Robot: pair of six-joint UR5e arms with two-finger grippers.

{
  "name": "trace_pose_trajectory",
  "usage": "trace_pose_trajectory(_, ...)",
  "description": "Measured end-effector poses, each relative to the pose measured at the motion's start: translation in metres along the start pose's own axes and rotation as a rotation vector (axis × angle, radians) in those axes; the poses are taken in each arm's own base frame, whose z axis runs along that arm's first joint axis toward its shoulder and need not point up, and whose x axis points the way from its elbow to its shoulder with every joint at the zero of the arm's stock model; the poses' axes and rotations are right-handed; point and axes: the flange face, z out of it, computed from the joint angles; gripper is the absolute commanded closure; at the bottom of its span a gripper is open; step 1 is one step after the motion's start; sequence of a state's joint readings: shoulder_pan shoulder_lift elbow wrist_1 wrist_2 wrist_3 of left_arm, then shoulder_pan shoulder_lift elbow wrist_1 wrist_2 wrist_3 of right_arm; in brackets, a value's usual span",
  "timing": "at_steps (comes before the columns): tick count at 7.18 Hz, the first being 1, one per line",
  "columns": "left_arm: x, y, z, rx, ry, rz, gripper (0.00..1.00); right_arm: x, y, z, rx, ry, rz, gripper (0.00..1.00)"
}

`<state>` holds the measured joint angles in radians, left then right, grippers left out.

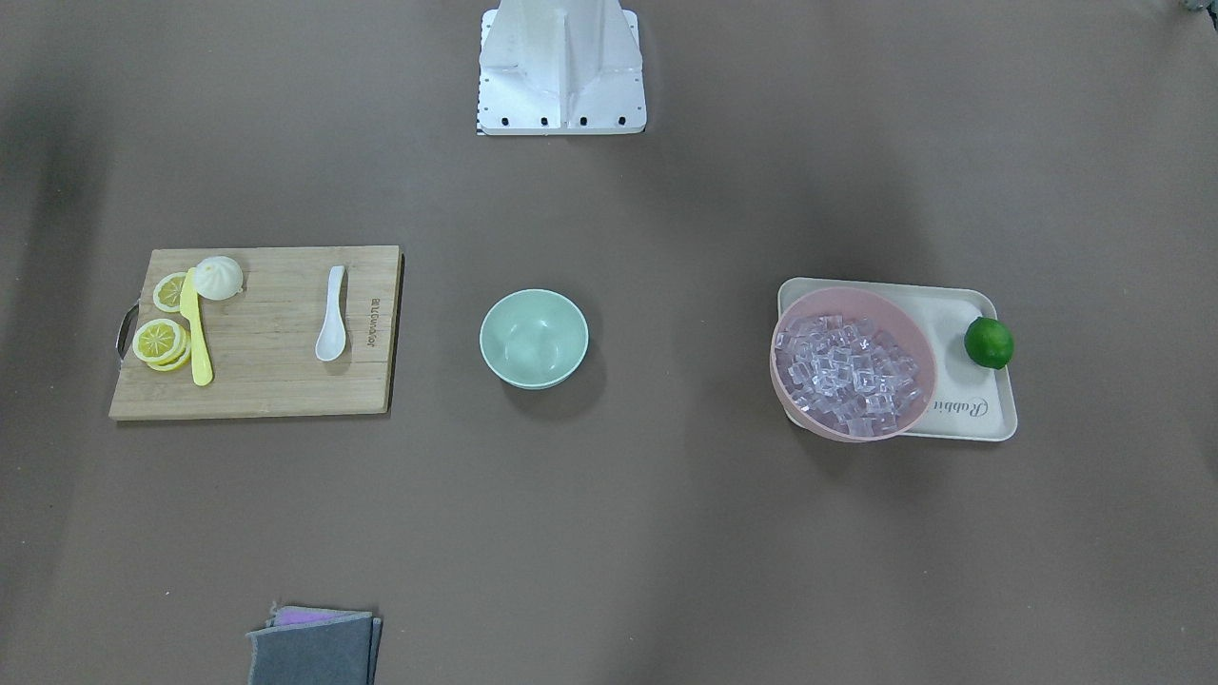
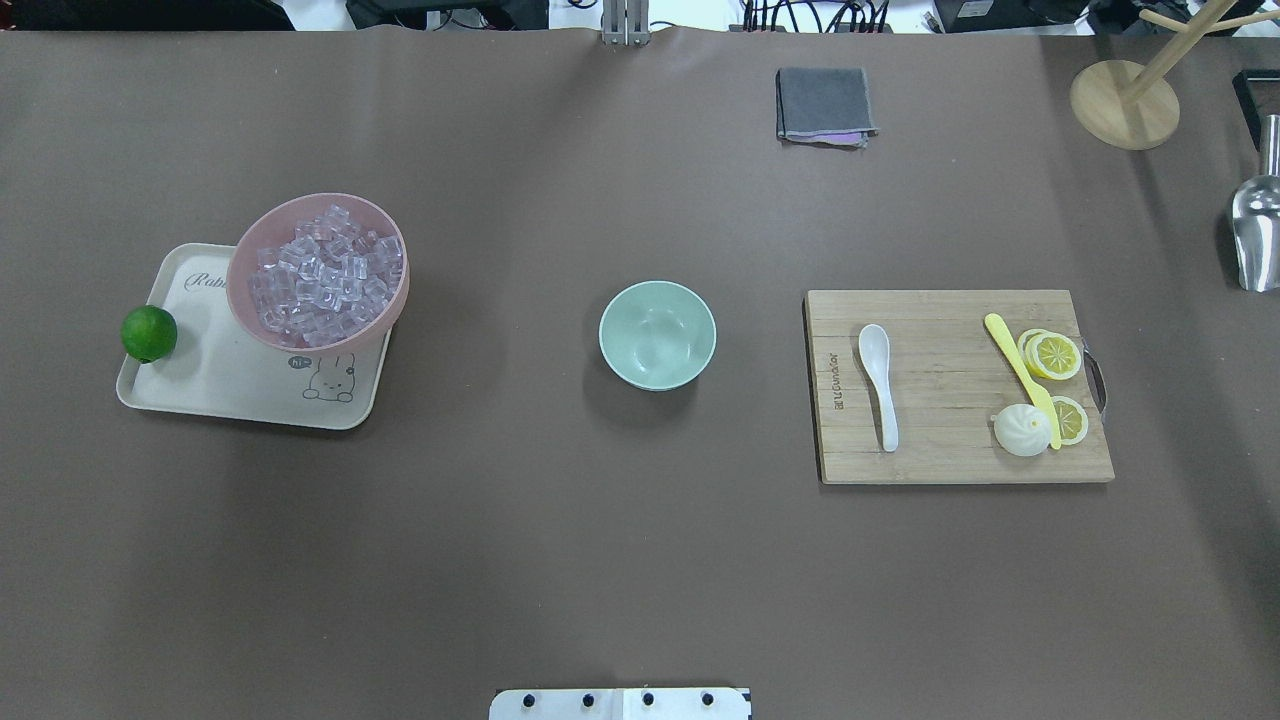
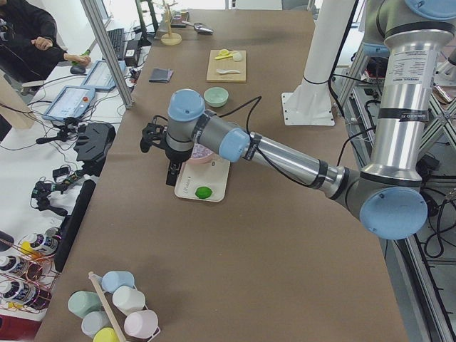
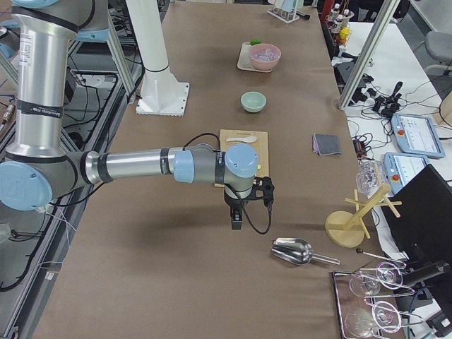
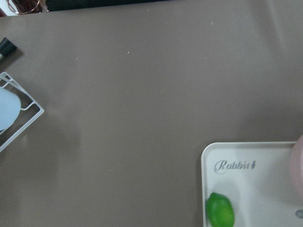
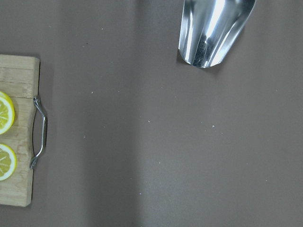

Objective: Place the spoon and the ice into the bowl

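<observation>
You are looking at the opening step, as I judge it: nothing is sitting in the green bowl (image 2: 657, 335) yet, and both arms are hanging out past the ends of the layout. The left gripper (image 3: 172, 173) is hovering beyond the tray (image 2: 230, 395), the right gripper (image 4: 236, 214) beyond the cutting board (image 2: 945, 455). I cannot tell how either pair of fingers is set, since only the side views are showing them. Taking the green bowl as the dial centre in the overhead view, the board is lying at 3 o'clock and the tray at 9 o'clock. The pink bowl (image 1: 856, 301) is sitting on the tray's 1 o'clock corner, brimming with ice (image 2: 325, 270). The spoon (image 2: 880, 385) is resting on the board's 9 o'clock side, scoop pointing to 12, well apart from the yellow knife (image 2: 1020, 375). A lime (image 2: 148, 333) is perching on the tray's 9 o'clock rim. Next, you are probably needing the right arm over the spoon's handle and the left above the ice, picking out one cube.
</observation>
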<state>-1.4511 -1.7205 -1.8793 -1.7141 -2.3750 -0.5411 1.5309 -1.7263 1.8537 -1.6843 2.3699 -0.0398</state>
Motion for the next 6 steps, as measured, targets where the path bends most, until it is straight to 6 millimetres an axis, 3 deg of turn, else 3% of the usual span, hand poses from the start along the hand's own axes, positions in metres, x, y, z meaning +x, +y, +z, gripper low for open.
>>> trace_pose_trajectory(2,0.067,0.007,0.038,0.033,-0.041,-0.082,0.02,0.0,0.0,0.0,0.0,0.0,0.0,0.0)
trace_pose_trajectory(4,0.128,0.03,0.096,0.037,-0.088,-0.088,0.02,-0.009,-0.01,-0.008,0.019,-0.006,-0.024,0.0)
trace_pose_trajectory(6,0.193,0.045,0.134,0.024,-0.071,-0.139,0.02,-0.047,-0.047,-0.018,0.052,-0.015,-0.113,0.0)
